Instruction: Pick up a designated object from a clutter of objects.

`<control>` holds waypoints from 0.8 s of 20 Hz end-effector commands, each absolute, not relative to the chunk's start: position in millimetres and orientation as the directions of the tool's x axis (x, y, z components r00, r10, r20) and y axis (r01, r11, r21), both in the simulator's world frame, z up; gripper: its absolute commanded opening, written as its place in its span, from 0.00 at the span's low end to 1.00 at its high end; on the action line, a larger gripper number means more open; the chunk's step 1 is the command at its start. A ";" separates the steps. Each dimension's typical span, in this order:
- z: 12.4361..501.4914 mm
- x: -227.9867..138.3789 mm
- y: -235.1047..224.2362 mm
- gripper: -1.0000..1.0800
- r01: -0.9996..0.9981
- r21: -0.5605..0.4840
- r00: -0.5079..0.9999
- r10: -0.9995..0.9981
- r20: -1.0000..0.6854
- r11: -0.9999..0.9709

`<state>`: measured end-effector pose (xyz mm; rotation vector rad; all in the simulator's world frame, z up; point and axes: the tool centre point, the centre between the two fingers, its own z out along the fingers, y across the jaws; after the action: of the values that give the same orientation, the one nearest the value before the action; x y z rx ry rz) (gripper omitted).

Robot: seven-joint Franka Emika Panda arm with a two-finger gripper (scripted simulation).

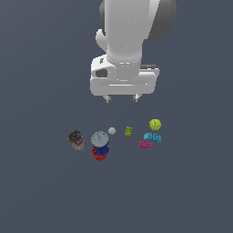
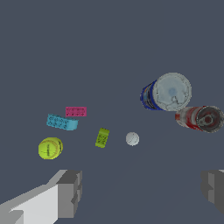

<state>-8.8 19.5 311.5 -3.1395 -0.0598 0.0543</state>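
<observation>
The designated can [image 1: 76, 139], red-and-white with a silvery rim and dark top, stands at the exterior view's left end of the clutter; it also shows in the wrist view [image 2: 200, 118]. Next to it stands the blue-and-red can with a pale grey lid [image 1: 100, 144] [image 2: 166, 92]. My gripper [image 1: 122, 98] hangs high above the floor, behind the clutter, open and empty. In the wrist view its fingers [image 2: 70, 192] are spread wide apart with nothing between them.
A tiny grey ball [image 1: 112, 131] [image 2: 132, 138], a green toy [image 1: 128, 131] [image 2: 102, 138], a yellow-green ball [image 1: 155, 124] [image 2: 50, 148], a cyan brick [image 1: 153, 137] [image 2: 61, 122] and a magenta brick [image 1: 145, 144] [image 2: 75, 111] lie on the dark grey floor.
</observation>
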 end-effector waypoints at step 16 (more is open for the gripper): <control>298.8 -9.7 6.0 0.96 0.060 0.003 0.997 0.060 -0.050 -0.998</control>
<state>-9.9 6.2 299.0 -3.1443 -0.0928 0.0797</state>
